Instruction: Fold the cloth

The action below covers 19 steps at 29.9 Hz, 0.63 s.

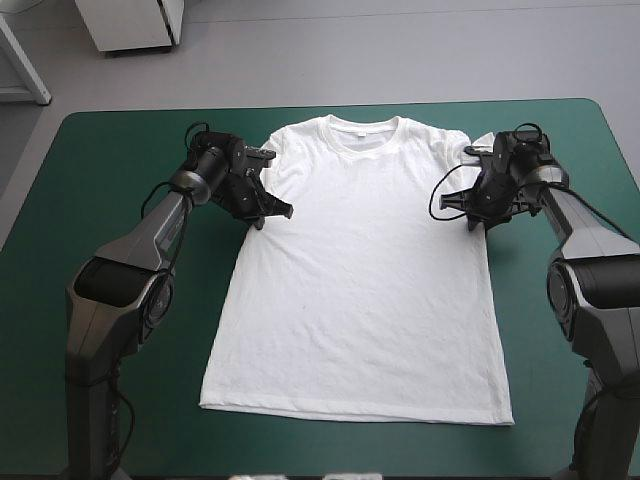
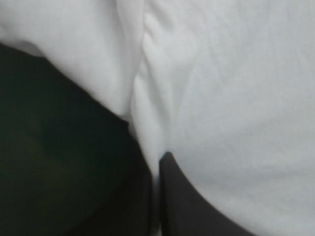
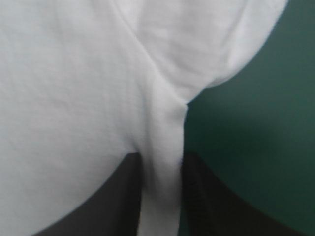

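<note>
T-shirt [image 1: 360,290] spread flat on the teal-green table [image 1: 120,170], collar toward the far edge. Left gripper, jaws all but closed, pinches a fold at one underarm; right gripper, jaws still partly open, is closing on a fold at the other.

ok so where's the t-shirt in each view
High: T-shirt spread flat mid-table, collar toward the far edge, left tool and right tool at its underarms.
Left wrist: white field ahead of the tool, a fold pinched in it.
Right wrist: the same, a fold between the still-closing jaws.
Shared landmark: the teal-green cover beside the sleeve's edge.
</note>
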Each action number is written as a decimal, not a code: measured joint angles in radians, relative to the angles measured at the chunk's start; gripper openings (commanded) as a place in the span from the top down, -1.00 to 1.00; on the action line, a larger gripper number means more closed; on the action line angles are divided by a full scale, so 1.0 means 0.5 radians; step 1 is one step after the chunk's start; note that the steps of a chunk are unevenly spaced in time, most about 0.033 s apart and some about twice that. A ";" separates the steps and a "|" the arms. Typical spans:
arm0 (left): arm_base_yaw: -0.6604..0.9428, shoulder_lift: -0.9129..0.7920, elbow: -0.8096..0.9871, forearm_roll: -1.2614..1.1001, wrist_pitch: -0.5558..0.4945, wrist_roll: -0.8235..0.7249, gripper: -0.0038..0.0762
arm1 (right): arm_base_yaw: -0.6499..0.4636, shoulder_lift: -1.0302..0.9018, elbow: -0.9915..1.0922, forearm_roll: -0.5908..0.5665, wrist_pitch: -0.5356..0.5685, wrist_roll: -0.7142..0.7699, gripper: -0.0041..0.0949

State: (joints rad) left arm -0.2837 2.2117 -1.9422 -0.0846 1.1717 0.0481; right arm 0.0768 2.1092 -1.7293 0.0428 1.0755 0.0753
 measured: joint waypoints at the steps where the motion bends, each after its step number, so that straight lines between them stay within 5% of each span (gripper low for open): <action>1: 0.000 0.000 0.000 0.000 0.000 0.002 0.93 | -0.004 0.002 -0.003 -0.012 0.005 0.000 0.94; 13: -0.003 -0.050 0.013 -0.035 0.016 0.005 0.93 | 0.003 -0.052 -0.084 0.096 0.070 -0.008 0.95; 19: -0.006 -0.311 -0.067 -0.055 0.037 0.005 0.93 | 0.007 -0.380 -0.144 0.114 0.078 -0.033 0.95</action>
State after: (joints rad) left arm -0.2867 2.0560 -1.9756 -0.1118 1.1902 0.0506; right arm 0.0805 1.9190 -1.8012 0.0998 1.1145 0.0590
